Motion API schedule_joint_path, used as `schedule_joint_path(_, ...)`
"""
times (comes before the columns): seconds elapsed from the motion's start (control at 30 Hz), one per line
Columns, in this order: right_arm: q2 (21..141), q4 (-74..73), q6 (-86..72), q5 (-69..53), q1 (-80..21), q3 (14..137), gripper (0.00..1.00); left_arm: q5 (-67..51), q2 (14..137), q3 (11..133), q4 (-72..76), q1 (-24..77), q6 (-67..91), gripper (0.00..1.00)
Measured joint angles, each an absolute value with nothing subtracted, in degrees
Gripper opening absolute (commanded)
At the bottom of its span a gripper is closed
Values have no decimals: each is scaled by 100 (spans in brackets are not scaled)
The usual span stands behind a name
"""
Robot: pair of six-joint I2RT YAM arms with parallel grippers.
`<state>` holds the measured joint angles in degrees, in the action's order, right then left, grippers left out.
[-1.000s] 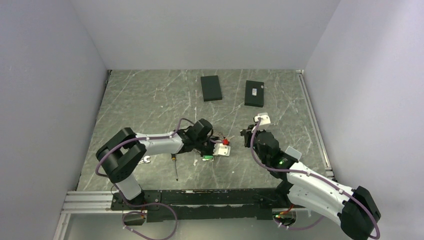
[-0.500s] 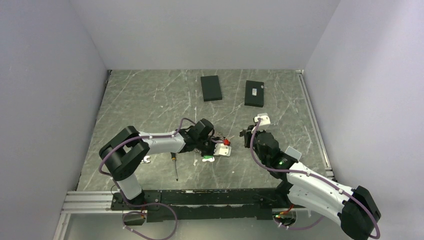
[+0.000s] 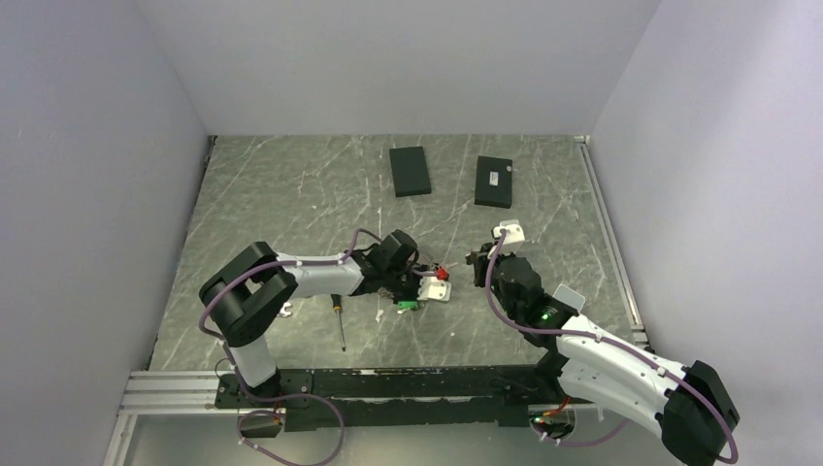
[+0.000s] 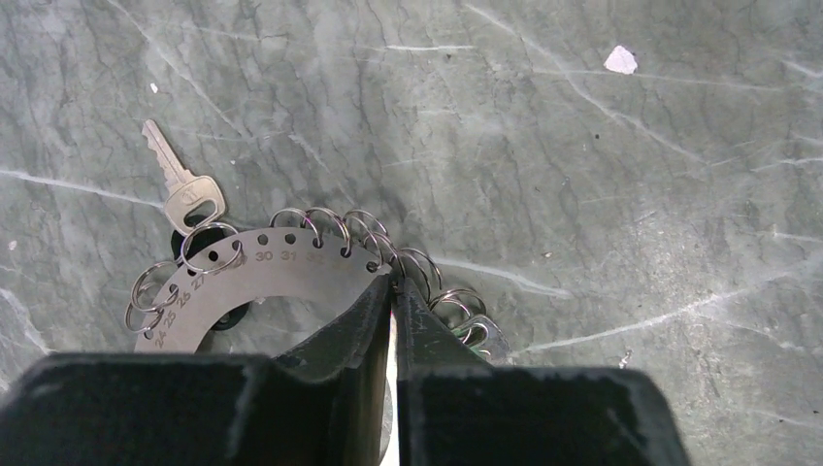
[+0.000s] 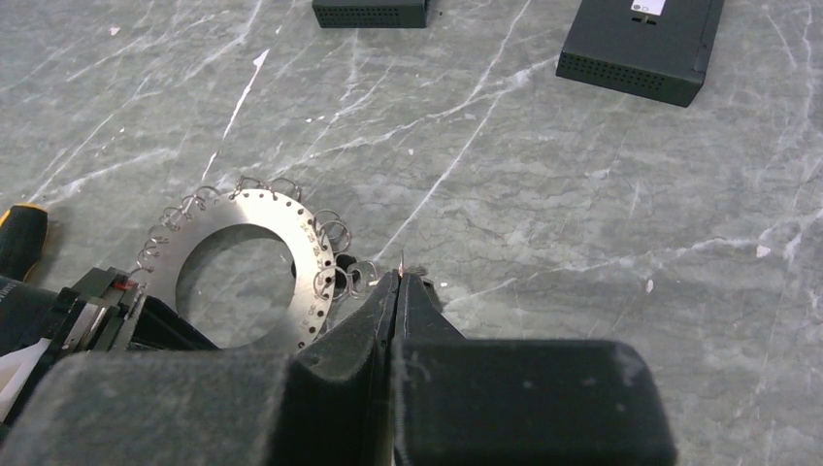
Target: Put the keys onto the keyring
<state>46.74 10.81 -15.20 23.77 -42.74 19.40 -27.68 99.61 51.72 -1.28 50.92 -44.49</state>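
1. The bench (image 3: 291, 194) carries everything. Two black boxes (image 3: 410, 171) lie at its far side, well apart from the work.
2. The left end effector (image 4: 393, 283) reaches in from the left, jaws drawn to a thin slit. Its tips meet at the keyring's rim among the wire loops. It seems to nip the rim or a loop; I cannot tell which. So shallow a pinch could slip and let the plate swing or drop.
3. The right end effector (image 5: 398, 282) is fully closed, its tip up in the air, well to the right of the keyring. A thin sliver shows there; whether anything is held is unclear. If it came in to the keyring too, the tips could collide or bend a loop.
4. The screwdriver (image 3: 340, 325) lies left of the keyring, apart.
5. The keyring (image 4: 281, 267) is mid-bench, toward the near side, between both end effectors, with its green tag (image 3: 403, 306) on the near side.
6. One silver key (image 4: 189, 194) hangs on a loop. Dark shapes beneath the plate may be more keys.
7. The loops (image 4: 330, 225) are tiny, so a key could easily miss the opening.
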Motion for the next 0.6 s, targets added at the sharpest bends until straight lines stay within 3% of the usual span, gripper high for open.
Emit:
schedule_joint_path(0.3, 4657, 1083, -1518, 2379, -4274, 1920, 0, -2768, 10016, 5179, 121, 5081, -4270, 32)
schedule_joint_path(0.6, 4637, 1083, -1518, 2381, -4276, 1918, 0, -2871, 10040, 5179, 248, 5081, -4003, 35)
